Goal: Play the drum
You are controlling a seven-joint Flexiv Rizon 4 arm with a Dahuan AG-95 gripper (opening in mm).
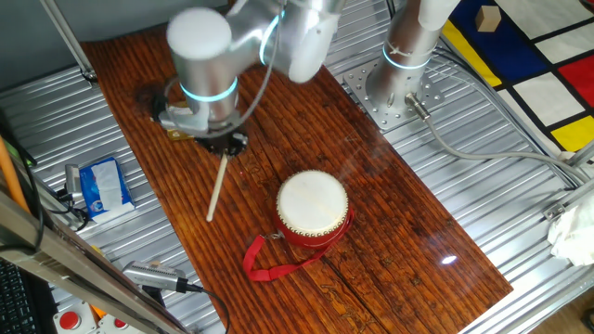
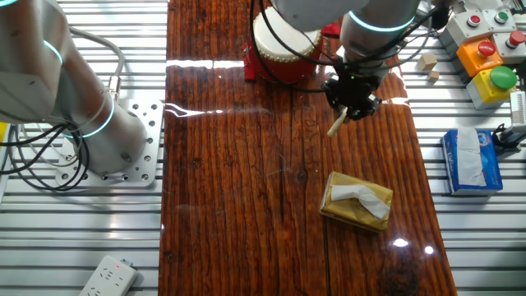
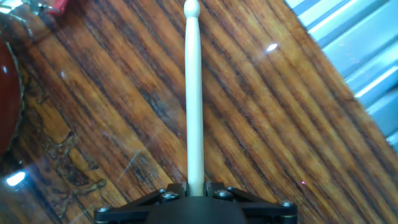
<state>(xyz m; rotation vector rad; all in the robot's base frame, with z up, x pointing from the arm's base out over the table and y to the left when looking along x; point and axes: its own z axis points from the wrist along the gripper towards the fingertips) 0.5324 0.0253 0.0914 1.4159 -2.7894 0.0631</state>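
The drum (image 1: 314, 206) has a cream skin top and a red body, and stands on the wooden table with its red ribbon strap (image 1: 269, 263) lying in front of it. It also shows at the top of the other fixed view (image 2: 283, 45), and only its red edge (image 3: 6, 99) shows at the left of the hand view. My gripper (image 1: 225, 144) is shut on the thin pale wooden stick (image 1: 217, 188), to the left of the drum. The stick points away from the gripper (image 3: 195, 186) with its round tip (image 3: 191, 7) above the wood. The stick's end (image 2: 336, 124) pokes out below the gripper (image 2: 355, 100).
A tissue box (image 2: 356, 201) lies on the table behind the gripper. A blue tissue pack (image 1: 102, 185) lies off the table's left side. Button boxes (image 2: 485, 45) and small wooden blocks (image 2: 426, 63) sit beside the table. The second arm's base (image 1: 401, 65) stands at the table's far corner.
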